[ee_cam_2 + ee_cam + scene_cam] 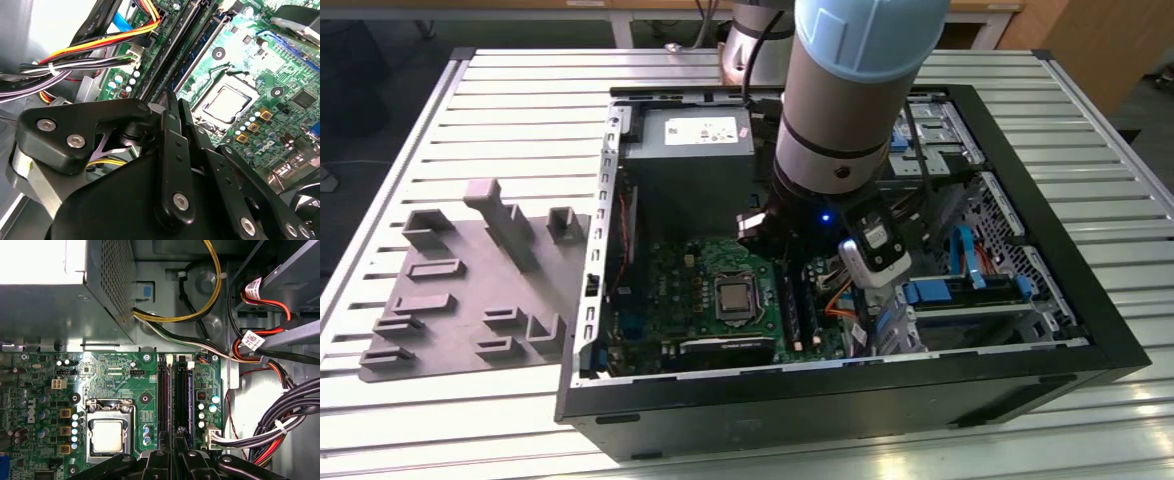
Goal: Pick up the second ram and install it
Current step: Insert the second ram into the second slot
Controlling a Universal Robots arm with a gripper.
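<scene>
Reaching down into the open PC case (1067,330), the arm's gripper (175,452) hangs right over the RAM slots (175,395) of the motherboard (120,385). In the first wrist view its fingers (159,460) stand close together, nearly shut, at the near end of the slots, pinching the edge of a thin dark board that looks like the ram (176,435), set upright in line with a slot; how deep it sits in the slot I cannot tell. Just beside the slots lies the CPU socket (107,435), square and silver. On the slots' other side run bundled cables (280,430). Beyond the motherboard stands the grey power supply (65,305). In the exterior view a grey tray (467,290) with upright blocks rests on the slatted worktop (520,110), well apart from the case on the exterior view's left.
</scene>
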